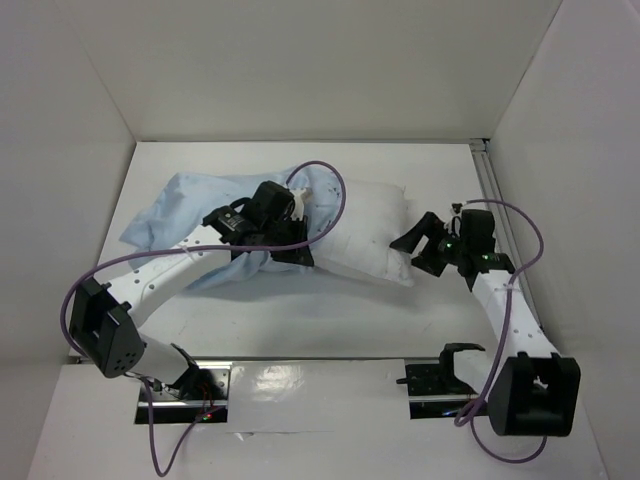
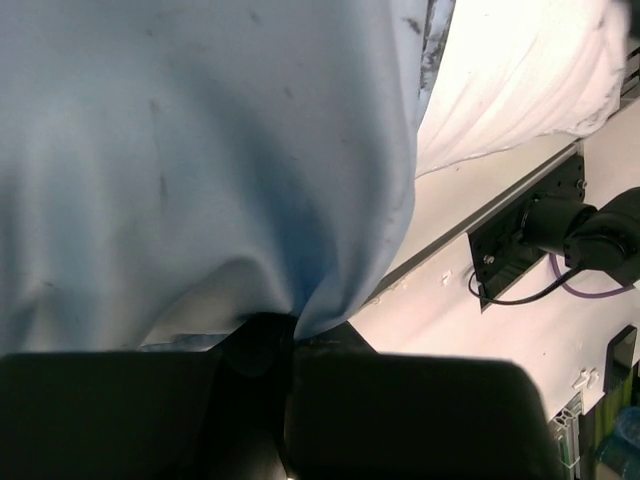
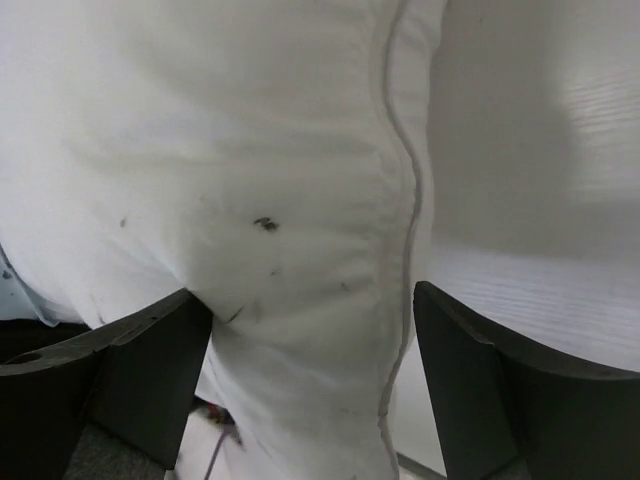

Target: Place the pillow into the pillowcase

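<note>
Overhead view: a white table (image 1: 330, 310) boxed in by white walls (image 1: 300, 70). The plump pillow (image 1: 370, 230) lies from the centre toward three o'clock. The limp blue pillowcase (image 1: 180, 205) bunches at ten o'clock, meeting the pillow's left end.

Left wrist view: the left gripper (image 2: 265, 335) is clamped on a fold of pillowcase (image 2: 200, 150). The cloth looks thin and slippery, and is best held at the hem.

Right wrist view: the right gripper (image 3: 310, 340) gapes wide astride the pillow's (image 3: 280, 200) seamed edge, gripping nothing. The pillow looks soft, light and likely to sag.

I can read no text, label, brand, number or sign anywhere here; the pillow (image 1: 365, 230) and the pillowcase (image 1: 175, 210) carry no writing.
</note>
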{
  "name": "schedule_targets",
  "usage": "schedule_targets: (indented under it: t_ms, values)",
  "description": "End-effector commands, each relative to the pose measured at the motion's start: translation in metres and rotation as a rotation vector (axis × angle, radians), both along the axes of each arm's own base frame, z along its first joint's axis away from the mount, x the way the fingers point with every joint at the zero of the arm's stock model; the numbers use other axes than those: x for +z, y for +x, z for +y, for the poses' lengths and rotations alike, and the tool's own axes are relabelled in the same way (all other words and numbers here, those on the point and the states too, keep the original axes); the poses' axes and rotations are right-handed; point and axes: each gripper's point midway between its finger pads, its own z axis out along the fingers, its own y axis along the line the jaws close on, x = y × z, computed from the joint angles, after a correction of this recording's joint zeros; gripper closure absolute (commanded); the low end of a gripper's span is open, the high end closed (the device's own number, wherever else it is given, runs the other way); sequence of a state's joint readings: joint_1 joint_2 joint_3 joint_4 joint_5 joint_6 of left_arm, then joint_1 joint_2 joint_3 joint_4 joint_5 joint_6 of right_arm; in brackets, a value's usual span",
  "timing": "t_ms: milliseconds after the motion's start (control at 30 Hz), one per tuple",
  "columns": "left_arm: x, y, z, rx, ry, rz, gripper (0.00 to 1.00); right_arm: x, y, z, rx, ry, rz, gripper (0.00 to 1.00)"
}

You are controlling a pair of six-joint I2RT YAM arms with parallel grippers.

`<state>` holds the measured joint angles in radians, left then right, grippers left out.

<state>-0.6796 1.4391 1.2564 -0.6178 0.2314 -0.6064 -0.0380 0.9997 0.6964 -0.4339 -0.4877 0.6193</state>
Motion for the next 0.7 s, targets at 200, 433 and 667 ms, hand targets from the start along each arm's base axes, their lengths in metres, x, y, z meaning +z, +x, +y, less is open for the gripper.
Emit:
schedule_targets:
  t_ms: [200,433,667]
  values:
    - [0.033,0.014,-0.022,-0.023,-0.088,-0.075,1.00,0.025,0.030,0.075,0.341,0.257,-0.148,0.48]
    - [0.078,0.002,-0.109,-0.292,-0.360,-0.015,1.00,0.056,0.047,0.153,0.424,0.431,-0.207,1.00]
    - [0.126,-0.002,-0.163,-0.406,-0.461,-0.046,0.85,0.057,0.051,0.127,0.307,0.426,-0.220,1.00]
